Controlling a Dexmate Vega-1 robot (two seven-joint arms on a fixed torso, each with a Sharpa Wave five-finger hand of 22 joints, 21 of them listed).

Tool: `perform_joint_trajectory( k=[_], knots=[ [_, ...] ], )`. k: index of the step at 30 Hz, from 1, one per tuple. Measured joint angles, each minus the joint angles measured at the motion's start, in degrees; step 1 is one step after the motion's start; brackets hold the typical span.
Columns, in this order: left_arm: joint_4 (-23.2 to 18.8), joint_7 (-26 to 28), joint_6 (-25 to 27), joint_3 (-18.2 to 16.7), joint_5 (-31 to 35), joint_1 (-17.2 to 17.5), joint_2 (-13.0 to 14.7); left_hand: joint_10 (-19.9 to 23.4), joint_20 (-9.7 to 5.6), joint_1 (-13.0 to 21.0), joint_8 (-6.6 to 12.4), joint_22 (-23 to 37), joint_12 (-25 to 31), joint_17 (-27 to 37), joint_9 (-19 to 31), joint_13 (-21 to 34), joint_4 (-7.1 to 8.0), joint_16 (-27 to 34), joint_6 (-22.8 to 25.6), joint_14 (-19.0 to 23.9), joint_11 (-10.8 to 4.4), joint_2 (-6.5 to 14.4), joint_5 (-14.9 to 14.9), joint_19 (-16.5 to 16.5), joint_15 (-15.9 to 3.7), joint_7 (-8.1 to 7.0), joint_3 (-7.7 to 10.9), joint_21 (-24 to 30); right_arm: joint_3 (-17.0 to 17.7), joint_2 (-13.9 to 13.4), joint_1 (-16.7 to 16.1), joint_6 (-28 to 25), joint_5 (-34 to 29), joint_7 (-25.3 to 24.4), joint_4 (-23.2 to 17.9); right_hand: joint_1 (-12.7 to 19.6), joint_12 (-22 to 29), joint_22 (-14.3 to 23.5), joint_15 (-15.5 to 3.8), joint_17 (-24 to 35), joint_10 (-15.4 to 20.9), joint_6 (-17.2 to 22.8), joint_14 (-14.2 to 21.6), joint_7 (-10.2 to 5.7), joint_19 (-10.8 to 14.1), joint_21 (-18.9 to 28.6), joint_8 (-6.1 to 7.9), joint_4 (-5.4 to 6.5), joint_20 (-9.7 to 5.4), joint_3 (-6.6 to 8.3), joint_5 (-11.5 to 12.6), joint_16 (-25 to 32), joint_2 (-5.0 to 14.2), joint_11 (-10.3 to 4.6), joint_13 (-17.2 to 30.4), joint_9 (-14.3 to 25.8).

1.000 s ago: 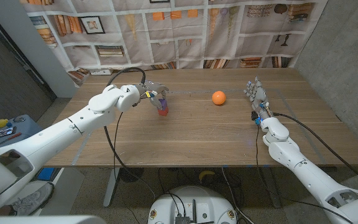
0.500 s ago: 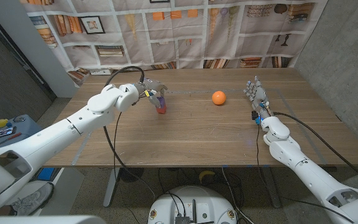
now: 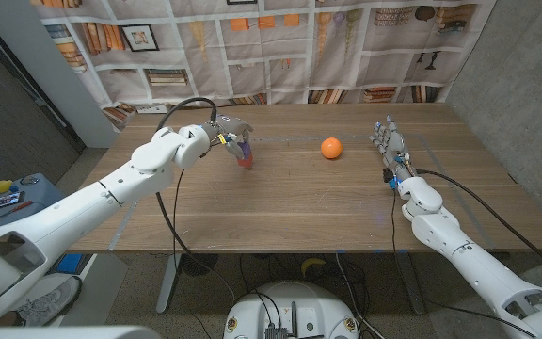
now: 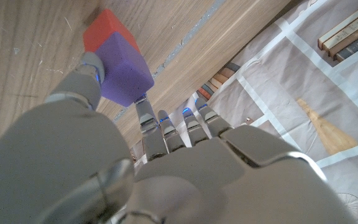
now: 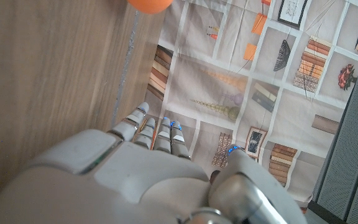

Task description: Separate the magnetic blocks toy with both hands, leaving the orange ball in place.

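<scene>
left hand [image 3: 226,132] pinching the magnetic blocks toy [image 3: 245,157] at its fingertips; right hand [image 3: 385,139] waiting, fingers apart, empty. next: right hand crosses past the orange ball [image 3: 331,148] to grip the toy's red end.

White glossy arms, black cables; grey left robot hand [image 3: 226,135] (fingertip lights seemingly blue), right robot hand [image 3: 385,139].

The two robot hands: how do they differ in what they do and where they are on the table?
The left hand pinches the magnetic blocks toy, a purple block joined to a red one; the right hand holds nothing, its fingers straight and apart. The left hand is left of the orange ball, the right hand to its right, nearer the table's edge. Both share grey fingers and white arms.
</scene>
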Motion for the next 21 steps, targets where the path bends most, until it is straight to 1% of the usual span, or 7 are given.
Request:
perform_joint_trajectory(
  k=[4, 7, 12, 13, 16, 20, 21],
  knots=[
    [-1.4, 0.8, 1.4, -1.2, -1.0, 1.4, -0.1, 1.0, 0.10, 0.2, 0.00, 0.0, 0.0, 0.1, 0.0, 0.0, 0.00, 0.0, 0.0, 0.7, 0.05, 0.2, 0.0, 0.1, 0.10, 0.00, 0.00, 0.0, 0.0, -0.5, -0.2, -0.4, 0.0, 0.3, -0.6, 0.0, 0.0, 0.0, 0.00, -0.3, 0.0, 0.0, 0.0, 0.00, 0.0, 0.0, 0.00, 0.32, 0.00, 0.32, 0.0, 0.0, 0.00, 0.00, 0.0, 0.0],
    [-2.1, 1.4, 2.3, -1.8, -2.0, 2.1, -0.2, 1.3, -0.20, 0.2, 0.00, 0.0, 0.0, 0.1, 0.0, 0.0, 0.01, 0.2, 0.0, 1.3, -0.06, 0.2, 0.0, 0.4, -0.14, 0.00, -0.47, 0.0, 0.0, -0.8, -0.3, -0.7, 0.0, 0.5, -1.1, 0.0, 0.0, 0.1, 0.00, -0.3, 0.0, 0.0, 0.0, 0.00, 0.0, 0.0, 0.00, 0.32, 0.00, 0.32, 0.0, 0.0, 0.00, 0.00, 0.0, 0.0],
    [-3.0, 2.4, 3.8, -2.7, -3.5, 3.3, -0.4, 1.5, -0.20, 0.4, 0.00, 0.0, 0.0, 0.1, 0.0, 0.0, 0.00, 0.2, 0.0, 1.3, -0.23, 0.5, 0.0, 0.4, -0.14, 0.00, -0.48, 0.0, 0.0, -1.3, -0.5, -0.9, 0.0, 0.9, -1.7, 0.0, 0.0, 0.0, 0.00, -0.3, 0.0, 0.0, 0.0, 0.00, 0.0, 0.0, 0.00, 0.32, 0.00, 0.31, 0.0, 0.0, 0.03, 0.00, -0.1, 0.0],
    [-3.4, 2.6, 4.1, -2.9, -3.7, 3.6, -0.4, 1.8, -0.20, 0.4, 0.00, 0.0, 0.0, 0.1, 0.0, 0.0, 0.00, 0.2, 0.0, 1.5, -0.15, 0.5, 0.0, 0.4, 0.08, 0.00, -0.47, 0.0, 0.0, -1.3, -0.5, -0.9, -0.1, 1.0, -1.8, -0.6, 0.0, 0.0, 0.00, -0.3, 0.0, 0.0, 0.0, 0.00, 0.0, 0.0, 0.00, 0.32, 0.00, 0.31, 0.0, 0.0, 0.57, 0.00, -0.2, 0.0],
    [-4.0, 3.6, 5.2, -3.3, -4.9, 4.3, -0.5, 1.9, -0.20, 0.4, 0.00, 0.0, 0.0, 0.1, 0.0, 0.0, 0.01, 0.2, 0.0, 1.6, -0.06, 0.5, 0.0, 0.4, 0.16, 0.00, -0.48, 0.0, 0.0, -1.7, -0.7, -1.0, -0.1, 1.1, -2.2, -0.6, 0.0, 0.0, 0.00, -0.3, 0.0, 0.0, 0.0, 0.00, 0.0, 0.0, 0.00, 0.32, 0.00, 0.31, 0.0, 0.0, 0.61, 0.00, -0.1, 0.0],
    [-4.5, 4.9, 6.2, -3.6, -6.2, 4.8, -0.6, 2.4, -0.12, 0.4, 0.00, 0.2, 0.0, 0.1, 0.0, 0.0, 0.00, 0.2, 0.0, 1.9, -0.15, 0.5, 0.0, 0.9, -0.14, 0.00, -0.96, 0.0, 0.0, -1.9, -0.9, -1.1, -0.1, 1.2, -2.6, -0.6, 0.0, 0.0, 0.00, -0.3, 0.0, 0.0, 0.0, 0.00, 0.0, 0.0, 0.00, 0.32, 0.00, 0.31, 0.0, 0.0, 0.61, 0.00, -0.1, 0.0],
    [-5.3, 5.3, 6.5, -4.1, -6.7, 5.7, -0.8, 2.5, -0.12, 0.4, 0.00, 0.3, 0.0, 0.1, 0.0, 0.0, 0.00, 0.2, 0.0, 2.1, -0.06, 0.5, 0.0, 0.9, 0.01, 0.00, -0.96, 0.0, 0.0, -2.0, -0.9, -1.2, -0.1, 1.3, -2.7, -0.6, 0.0, 0.0, 0.00, -0.3, 0.0, 0.0, 0.0, 0.01, 0.0, 0.0, 0.00, 0.32, 0.00, 0.31, 0.0, 0.0, 0.61, 0.00, -0.1, 0.0]
  ],
)
